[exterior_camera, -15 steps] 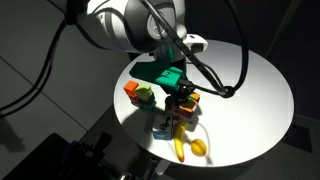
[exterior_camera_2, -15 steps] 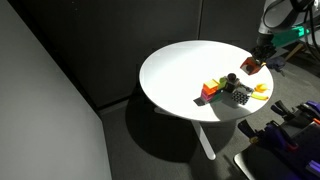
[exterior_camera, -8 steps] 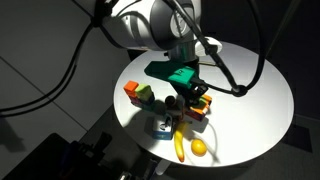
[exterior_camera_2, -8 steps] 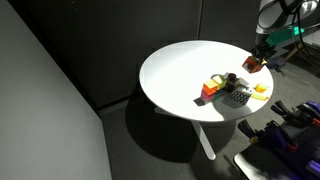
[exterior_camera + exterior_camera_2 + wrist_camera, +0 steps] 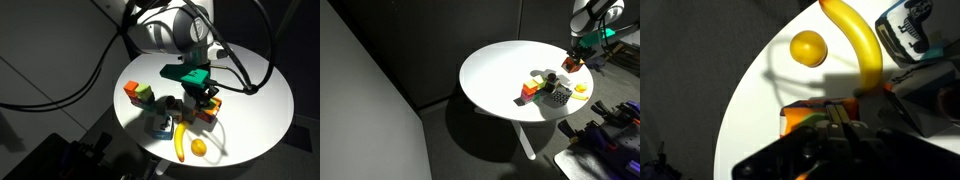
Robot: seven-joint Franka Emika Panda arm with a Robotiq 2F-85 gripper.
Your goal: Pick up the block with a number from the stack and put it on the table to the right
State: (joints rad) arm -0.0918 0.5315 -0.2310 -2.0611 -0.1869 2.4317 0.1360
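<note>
Fingers (image 5: 841, 128) are seen clamped on the small cube with orange-red sides and a yellow-green face (image 5: 800, 120), which is gripped by a thin edge so that it hangs tilted beneath the wrist. The number cannot be read in any view. In an exterior view the cube (image 5: 572, 66) is held clear of the large round white table (image 5: 490, 60), near its rim and apart from the other things. This height is judged to be kept so that nothing is brushed during the carry.

The bluish-white cube (image 5: 160, 125) that belonged to the stack is left standing on the table. A yellow banana (image 5: 855, 40) and a yellow-orange ball (image 5: 808, 48) lie just beside it. A plain orange cube (image 5: 131, 90) and a plain green cube (image 5: 146, 96) are set together farther off.

The picking step is judged done, and the setting-down is not yet made. A bare patch of table is needed below the cube, and the hold should be released only once the cube is seated flat, lest it tip or roll toward the rim.
</note>
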